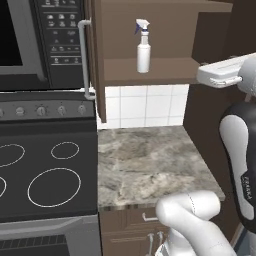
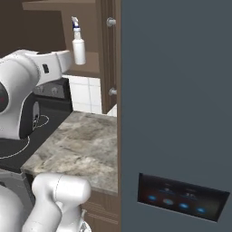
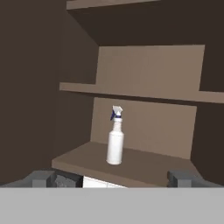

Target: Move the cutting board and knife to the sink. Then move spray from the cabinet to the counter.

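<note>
Spray (image 3: 115,142) stands upright on the lower shelf of the open cabinet (image 1: 150,72), centre of the hand view, top centre of the left base view, upper left of the right base view (nozzle blue and white, body white). Gripper (image 3: 114,178) jaws spread wide, holding nothing, fingertips (image 3: 42,178) at the bottom corners of the hand view, apart from the bottle, level with the shelf edge. Counter (image 1: 150,162) sits below the cabinet, mid frame, beside the black stovetop (image 1: 45,175) at lower left. Arm's white forearm enters from the right edge
</note>
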Motion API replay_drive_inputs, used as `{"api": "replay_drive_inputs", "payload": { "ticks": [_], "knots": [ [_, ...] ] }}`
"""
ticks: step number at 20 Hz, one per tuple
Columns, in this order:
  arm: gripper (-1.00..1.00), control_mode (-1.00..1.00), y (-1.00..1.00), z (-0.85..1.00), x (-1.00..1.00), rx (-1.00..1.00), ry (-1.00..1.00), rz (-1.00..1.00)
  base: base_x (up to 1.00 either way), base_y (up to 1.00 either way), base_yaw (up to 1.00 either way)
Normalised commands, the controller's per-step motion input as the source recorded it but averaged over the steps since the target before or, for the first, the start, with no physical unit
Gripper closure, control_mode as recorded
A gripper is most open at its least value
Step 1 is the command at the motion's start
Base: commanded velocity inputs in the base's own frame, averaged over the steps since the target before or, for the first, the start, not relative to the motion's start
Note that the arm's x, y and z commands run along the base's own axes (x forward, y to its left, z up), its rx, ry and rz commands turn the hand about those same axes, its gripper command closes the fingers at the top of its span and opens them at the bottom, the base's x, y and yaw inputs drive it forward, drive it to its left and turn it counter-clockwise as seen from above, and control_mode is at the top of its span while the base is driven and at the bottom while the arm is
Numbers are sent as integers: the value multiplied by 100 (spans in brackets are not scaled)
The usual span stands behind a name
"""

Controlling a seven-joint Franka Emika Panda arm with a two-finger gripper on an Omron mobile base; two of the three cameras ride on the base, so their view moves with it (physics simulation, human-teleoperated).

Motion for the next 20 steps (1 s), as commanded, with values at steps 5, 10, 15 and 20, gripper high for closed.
{"api": "replay_drive_inputs", "payload": {
  "ticks": [5,10,15,20],
  "knots": [
    [-100,-100,10,4,4,-7,-13,2,0,0,0],
    [-100,-100,3,0,37,-1,-2,0,0,0,0],
    [-100,-100,9,0,52,0,0,0,0,0,0],
    [-100,-100,15,0,49,0,6,0,0,0,0]
  ]
}}
